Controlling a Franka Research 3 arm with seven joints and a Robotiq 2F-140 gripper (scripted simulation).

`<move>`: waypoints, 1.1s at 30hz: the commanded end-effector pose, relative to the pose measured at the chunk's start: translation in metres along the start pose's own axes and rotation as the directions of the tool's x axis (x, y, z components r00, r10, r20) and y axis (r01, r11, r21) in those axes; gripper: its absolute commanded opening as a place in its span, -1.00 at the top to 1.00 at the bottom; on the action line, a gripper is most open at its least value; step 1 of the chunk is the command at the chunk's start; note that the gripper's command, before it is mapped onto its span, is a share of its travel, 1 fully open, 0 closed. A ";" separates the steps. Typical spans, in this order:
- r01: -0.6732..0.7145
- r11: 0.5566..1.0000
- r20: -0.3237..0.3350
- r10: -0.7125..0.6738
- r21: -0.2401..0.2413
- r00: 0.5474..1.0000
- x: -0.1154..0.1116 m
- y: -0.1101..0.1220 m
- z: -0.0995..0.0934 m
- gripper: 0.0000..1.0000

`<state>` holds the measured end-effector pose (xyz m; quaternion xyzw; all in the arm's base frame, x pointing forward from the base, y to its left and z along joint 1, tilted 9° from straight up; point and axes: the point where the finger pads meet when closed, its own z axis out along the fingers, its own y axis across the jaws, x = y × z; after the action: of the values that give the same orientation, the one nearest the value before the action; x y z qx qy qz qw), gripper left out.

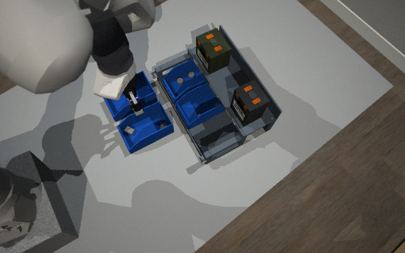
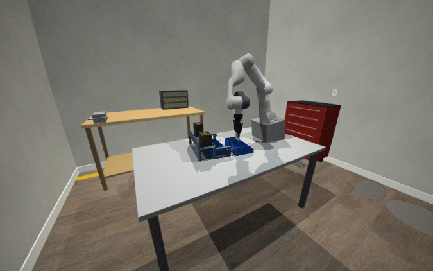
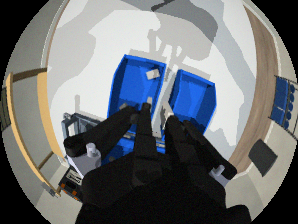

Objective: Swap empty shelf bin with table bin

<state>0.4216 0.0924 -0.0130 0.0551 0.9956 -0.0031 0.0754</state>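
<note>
Two blue open bins stand side by side on the table, left of the shelf. The near bin holds a grey cube and a dark part. The far bin looks empty. My gripper points straight down at the seam where the two bins' side walls meet. Its fingers stand partly open, and I see the walls between them. The near place on the shelf is free.
Two more blue bins stand in the shelf's other places; the first holds two round parts. A green box and a dark box stand on the upper board. The robot base is at the lower left.
</note>
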 end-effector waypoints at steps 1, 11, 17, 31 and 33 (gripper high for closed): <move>-0.004 1.000 0.001 0.004 -0.001 1.000 -0.001 0.001 0.000 0.69; -0.004 1.000 0.001 0.004 -0.001 1.000 -0.001 0.001 0.000 0.69; -0.004 1.000 0.001 0.004 -0.001 1.000 -0.001 0.001 0.000 0.69; -0.004 1.000 0.001 0.004 -0.001 1.000 -0.001 0.001 0.006 0.69; -0.004 1.000 0.001 0.004 -0.001 1.000 -0.001 0.001 0.008 0.69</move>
<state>0.4218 0.0907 -0.0175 0.0540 0.9957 -0.0054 0.0746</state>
